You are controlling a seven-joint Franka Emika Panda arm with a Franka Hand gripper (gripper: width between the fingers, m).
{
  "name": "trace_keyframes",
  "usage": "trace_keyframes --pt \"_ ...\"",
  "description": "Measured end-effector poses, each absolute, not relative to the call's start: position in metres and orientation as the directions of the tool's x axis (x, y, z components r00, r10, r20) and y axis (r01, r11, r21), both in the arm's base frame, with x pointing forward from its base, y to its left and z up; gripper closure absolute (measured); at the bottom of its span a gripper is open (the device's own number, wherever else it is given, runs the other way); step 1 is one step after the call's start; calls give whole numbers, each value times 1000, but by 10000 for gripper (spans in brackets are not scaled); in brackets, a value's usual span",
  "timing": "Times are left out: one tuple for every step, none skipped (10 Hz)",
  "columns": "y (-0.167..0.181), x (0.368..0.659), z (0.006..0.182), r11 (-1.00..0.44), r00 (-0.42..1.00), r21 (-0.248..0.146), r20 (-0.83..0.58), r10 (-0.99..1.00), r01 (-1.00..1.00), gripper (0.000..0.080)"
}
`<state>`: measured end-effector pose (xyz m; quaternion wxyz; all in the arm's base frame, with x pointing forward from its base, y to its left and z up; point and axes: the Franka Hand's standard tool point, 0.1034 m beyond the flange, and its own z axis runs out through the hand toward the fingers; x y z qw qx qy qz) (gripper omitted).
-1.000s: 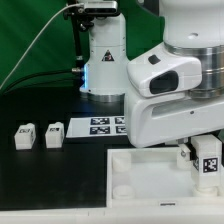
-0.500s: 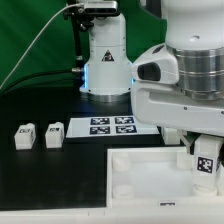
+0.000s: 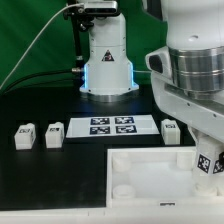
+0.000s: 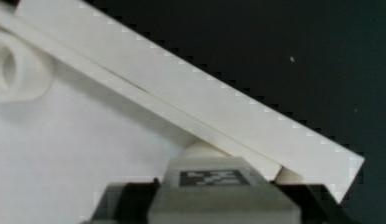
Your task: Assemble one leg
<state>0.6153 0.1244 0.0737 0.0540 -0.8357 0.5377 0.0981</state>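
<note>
My gripper [image 3: 208,168] is shut on a leg [image 3: 211,158], a chunky white peg with a black-and-white tag, held over the right part of the large white panel [image 3: 140,178]. In the wrist view the leg [image 4: 215,181] sits between my dark fingers [image 4: 133,203], close to the panel's raised rim [image 4: 208,95] and above its flat surface [image 4: 83,160]. A round corner socket [image 4: 12,68] shows at the picture's edge. Three more legs lie on the black table: two at the exterior view's left [image 3: 24,137] [image 3: 54,134] and one [image 3: 170,131] beside the marker board.
The marker board [image 3: 112,125] lies flat behind the panel. The robot's white base [image 3: 105,60] stands at the back. My arm's large white body [image 3: 195,70] fills the exterior view's right and hides the table behind it.
My arm has swung toward the exterior view's right, uncovering the leg beside the marker board. The held leg has shifted slightly right and stays over the panel's right part.
</note>
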Motion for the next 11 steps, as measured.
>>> trace_keyframes --pt "122 621 74 -359 353 -11 -216 -910 -933 506" --pt "124 620 73 -364 357 -11 -217 -908 -931 431" --pt "124 620 73 -369 362 -11 -217 -907 -929 431" --pt "124 620 73 -390 384 -16 -217 -898 -921 288" --pt "124 620 73 -443 439 -29 -215 -873 -896 194" --pt "125 621 75 -551 550 -56 -201 -811 -833 194" --pt "126 622 79 -689 692 -83 -161 -704 -720 159" --pt "127 621 83 -800 807 -108 -93 -583 -591 152" --pt "126 614 82 -833 842 -122 -71 -535 -540 152" --pt "124 615 81 -903 913 -130 -56 -405 -409 150" --pt "124 616 80 -938 948 -135 -42 -316 -318 150"
